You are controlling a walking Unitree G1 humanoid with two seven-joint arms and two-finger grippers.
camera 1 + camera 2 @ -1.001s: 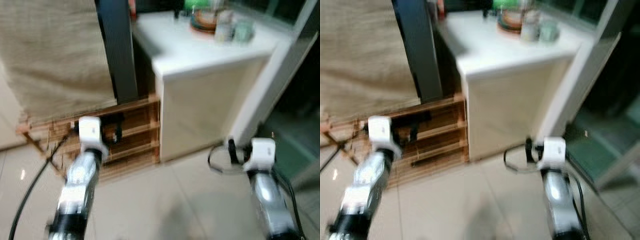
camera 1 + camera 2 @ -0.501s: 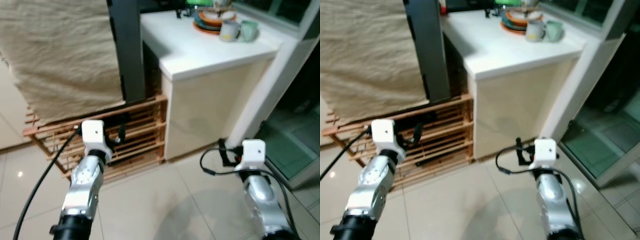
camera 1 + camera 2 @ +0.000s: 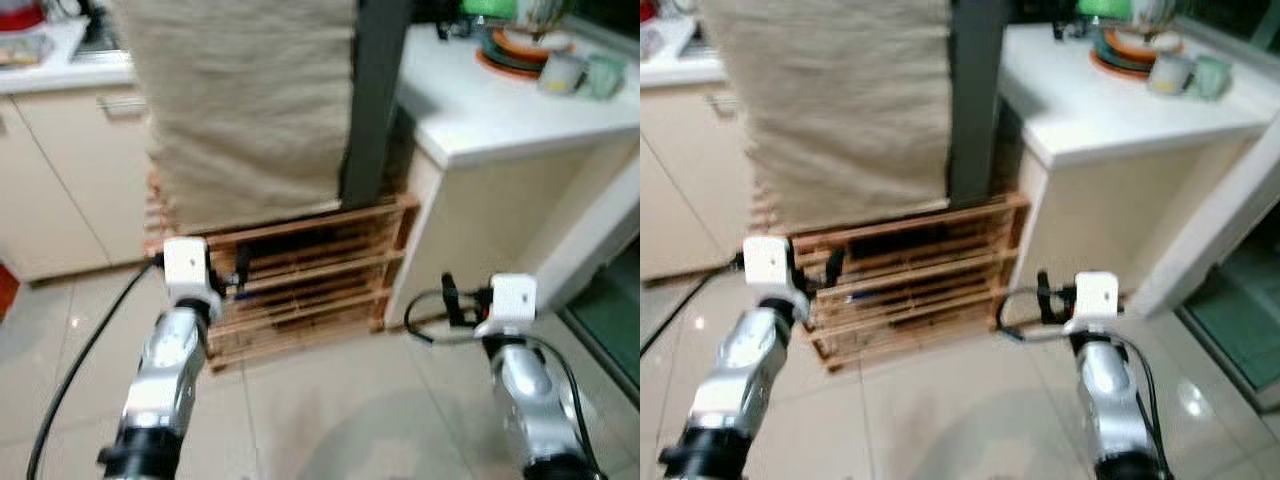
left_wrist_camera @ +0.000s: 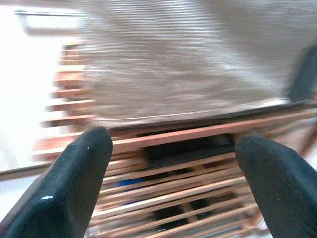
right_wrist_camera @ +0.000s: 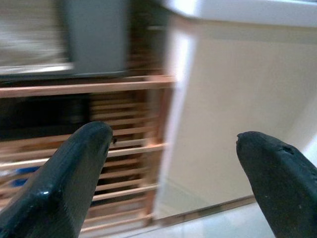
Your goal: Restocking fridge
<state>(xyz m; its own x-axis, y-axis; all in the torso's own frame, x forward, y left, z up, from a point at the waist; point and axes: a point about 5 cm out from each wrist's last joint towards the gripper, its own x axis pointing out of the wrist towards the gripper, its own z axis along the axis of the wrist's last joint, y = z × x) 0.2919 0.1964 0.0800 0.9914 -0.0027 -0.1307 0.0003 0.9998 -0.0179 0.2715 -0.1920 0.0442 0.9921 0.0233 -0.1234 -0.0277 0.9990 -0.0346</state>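
Note:
A tall dark grey unit (image 3: 375, 95) draped with a beige cloth (image 3: 245, 100) stands on a slatted wooden rack (image 3: 300, 290) ahead of me. I cannot make out whether it is the fridge. My left gripper (image 4: 176, 148) is open and holds nothing; it points at the rack and the cloth's lower edge. The right gripper (image 5: 173, 144) is open too, with nothing between its fingers, and faces the rack's right end and the cream side of the counter (image 5: 233, 99). Both silver arms are held out low over the tiled floor, short of the rack.
A white counter (image 3: 500, 110) at the right carries stacked plates (image 3: 510, 50) and two mugs (image 3: 580, 72). Cream cabinets (image 3: 55, 170) stand at the left. A white frame (image 3: 610, 240) runs down at the far right. Glossy tiled floor (image 3: 330, 400) lies between me and the rack.
The camera has swung to the left, so the whole scene has shifted right and the cabinets have come into view. Both arms keep the same pose, grippers still open.

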